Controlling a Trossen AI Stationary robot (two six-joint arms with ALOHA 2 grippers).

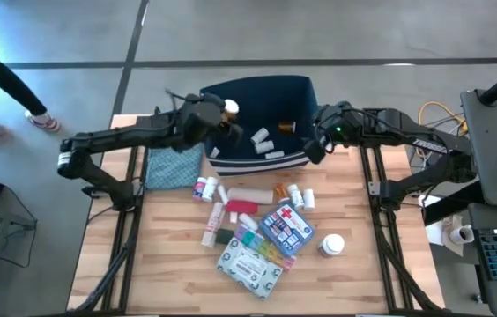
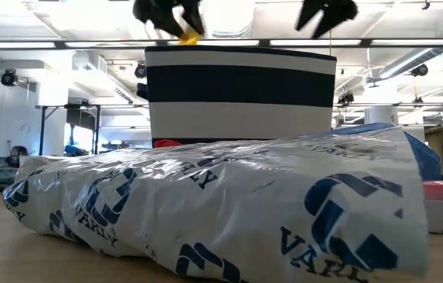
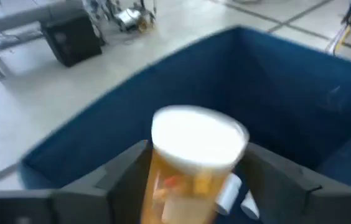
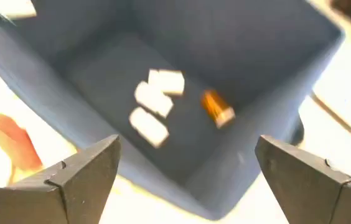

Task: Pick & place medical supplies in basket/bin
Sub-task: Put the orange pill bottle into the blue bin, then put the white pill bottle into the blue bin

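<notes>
Both arms are dark, near black, built of chunky rounded joint housings linked by straight tubular segments. The left arm [image 1: 116, 139] shows a small pale label near its base joint. The right arm [image 1: 407, 132] carries faint light lettering along its forearm and a small green light near the wrist. Each ends in a two-finger gripper: the left gripper [image 3: 194, 180] has flat, angular dark grey fingers [image 3: 122, 177], and the right gripper [image 4: 194, 180] has wedge-shaped matte fingers [image 4: 82, 177] with bevelled edges.
</notes>
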